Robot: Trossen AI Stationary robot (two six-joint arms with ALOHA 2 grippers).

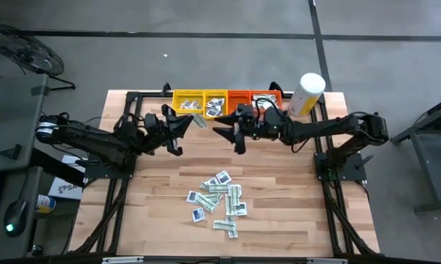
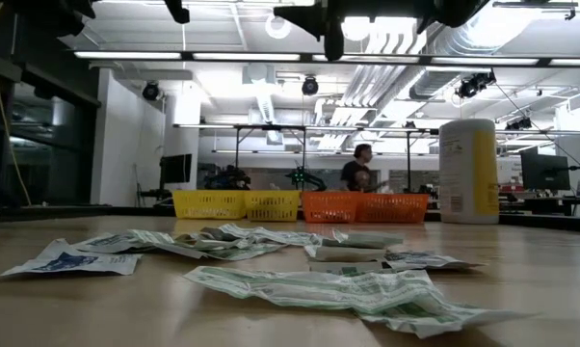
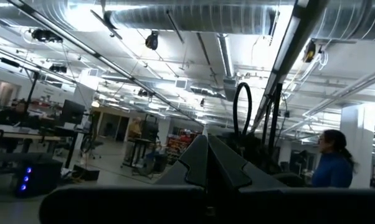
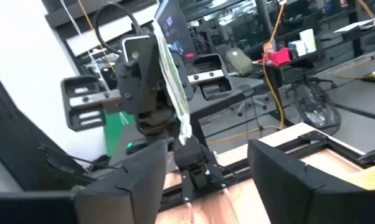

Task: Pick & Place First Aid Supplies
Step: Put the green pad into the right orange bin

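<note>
About a dozen first aid packets [image 1: 219, 199] lie scattered on the wooden table [image 1: 279, 198] well in front of the row of trays, narrow white-and-green strips mixed with small white squares bearing a dark blue centre; in the low view they spread flat and overlapping across the near tabletop. Farther toward the trays, both arms hover above the bare wood between the pile and the row. The left gripper [image 1: 187, 123] has its fingers pressed together on one white-and-green strip [image 4: 173, 74], which hangs from its tips just in front of the yellow trays [image 1: 199, 102]; the right wrist view shows the strip dangling there. The right gripper [image 1: 228, 136] faces it from near the red trays [image 1: 251, 98], fingers spread apart and holding nothing. Beyond, a white-and-yellow canister [image 1: 307, 93] stands upright just beside the red trays' outer end.
</note>
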